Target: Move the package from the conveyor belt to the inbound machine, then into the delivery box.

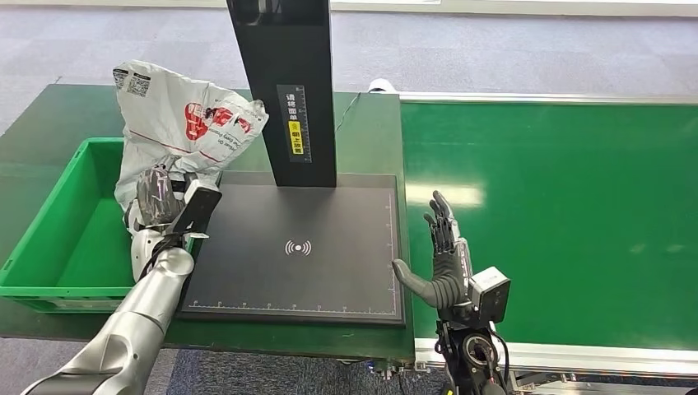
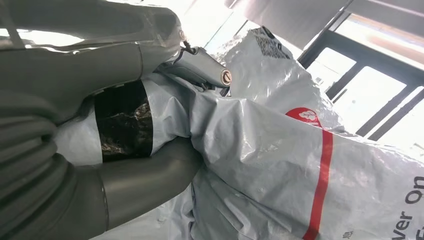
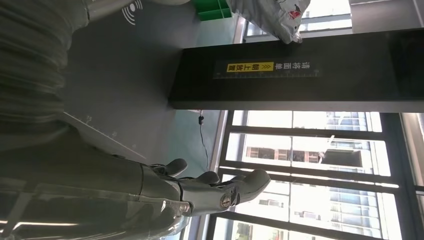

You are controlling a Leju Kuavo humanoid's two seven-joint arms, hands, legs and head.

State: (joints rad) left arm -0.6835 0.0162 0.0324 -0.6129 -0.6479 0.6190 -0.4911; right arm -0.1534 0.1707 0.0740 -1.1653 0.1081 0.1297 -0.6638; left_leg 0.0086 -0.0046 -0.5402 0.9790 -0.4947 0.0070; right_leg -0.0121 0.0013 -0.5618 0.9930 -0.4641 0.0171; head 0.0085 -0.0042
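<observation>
Right now I have the left hand [image 1: 158, 200] clutching the white package [image 1: 177, 123] above the green delivery box's [image 1: 58, 239] right-side wall, beside the inbound machine [image 1: 329, 247], while my right hand [image 1: 444, 263] hangs released, so I judge only lowering and letting go remains.

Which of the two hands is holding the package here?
The left hand: it grips the white package above the green box. The right hand is open and empty.

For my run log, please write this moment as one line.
left hand: grips package over green box edge | right hand: open, beside scanner pad | conveyor belt: bare
</observation>
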